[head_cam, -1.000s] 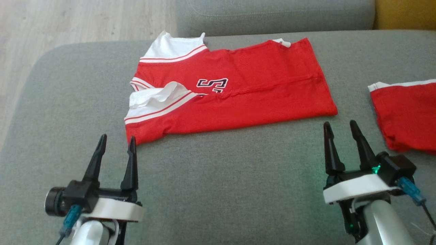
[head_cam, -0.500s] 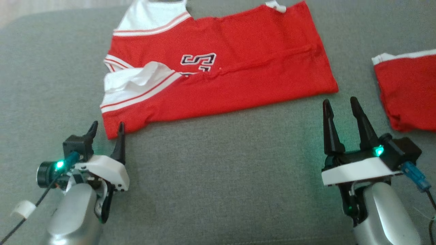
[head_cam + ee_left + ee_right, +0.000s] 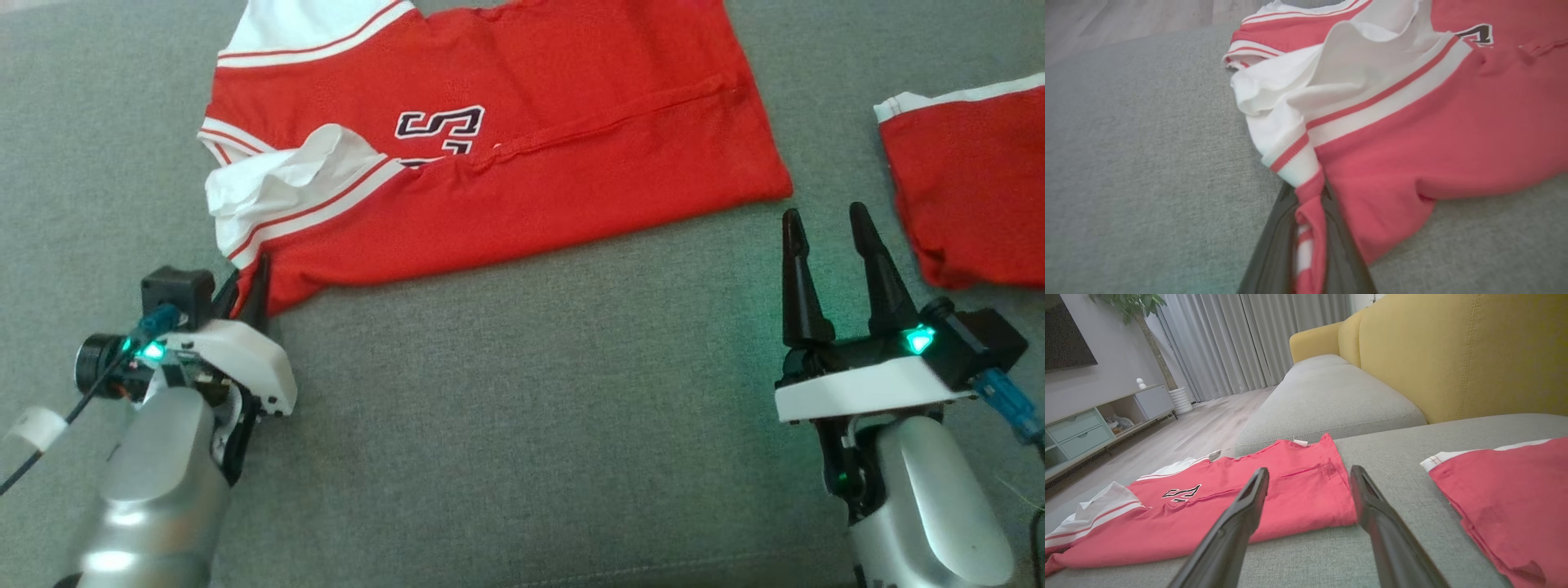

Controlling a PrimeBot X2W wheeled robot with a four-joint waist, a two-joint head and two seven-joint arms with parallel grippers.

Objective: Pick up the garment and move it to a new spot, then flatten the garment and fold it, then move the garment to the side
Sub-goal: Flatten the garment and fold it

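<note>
The garment [image 3: 522, 163] is a red jersey with white, red-striped sleeves and a black-and-white number, lying partly folded on the grey sofa cushion [image 3: 522, 392]. My left gripper [image 3: 249, 282] is shut on the garment's near left corner, at the sleeve hem. In the left wrist view the red and white cloth [image 3: 1306, 228] is pinched between my two dark fingers [image 3: 1274, 253]. My right gripper [image 3: 829, 224] stands open just below the garment's near right corner, holding nothing. In the right wrist view the garment [image 3: 1229, 502] lies ahead of the open gripper [image 3: 1308, 477].
A second red piece of cloth with a white edge [image 3: 971, 180] lies right of my right gripper. A yellow sofa back [image 3: 1453, 355] rises behind the cushions. Wood floor [image 3: 1200, 428], a TV cabinet [image 3: 1090, 424] and curtains lie beyond.
My left gripper moved forward to the garment's near left corner and shut on it. The head camera tilted down, so the garment sits higher in view. The right gripper stayed open.
</note>
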